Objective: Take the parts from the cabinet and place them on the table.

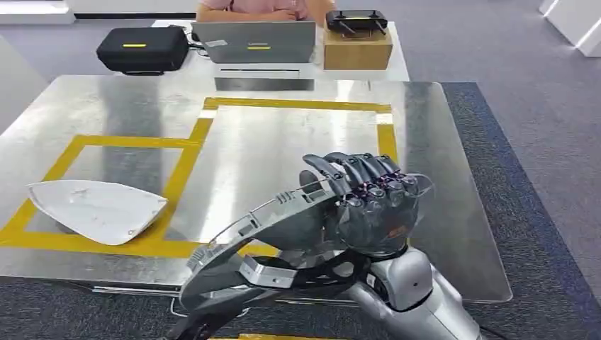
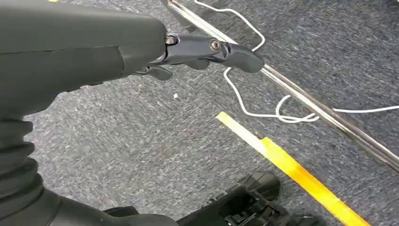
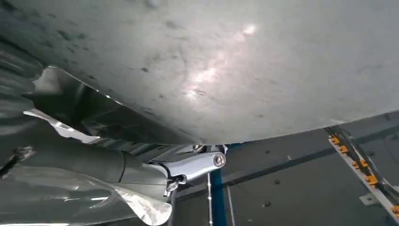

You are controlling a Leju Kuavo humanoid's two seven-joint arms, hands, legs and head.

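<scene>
My right hand [image 1: 370,204] grips a grey curved metal part [image 1: 264,228] and holds it above the near edge of the shiny table [image 1: 298,142], fingers wrapped over its upper end. Seen from the right wrist, the part's dull grey surface [image 3: 221,61] looms close over the thumb [image 3: 70,162]. On the left of the table a white shell-shaped part [image 1: 96,209] lies inside the yellow tape outline [image 1: 181,166]. My left hand [image 2: 141,52] hangs over the carpet, one dark finger [image 2: 211,48] stretched out, holding nothing.
Behind the table stands a white desk with a laptop [image 1: 254,41], a black case [image 1: 143,48] and a cardboard box [image 1: 358,48] topped by a black device; a person sits there. Below my left hand are a white cable [image 2: 244,101], a metal rail [image 2: 320,110] and yellow floor tape [image 2: 301,176].
</scene>
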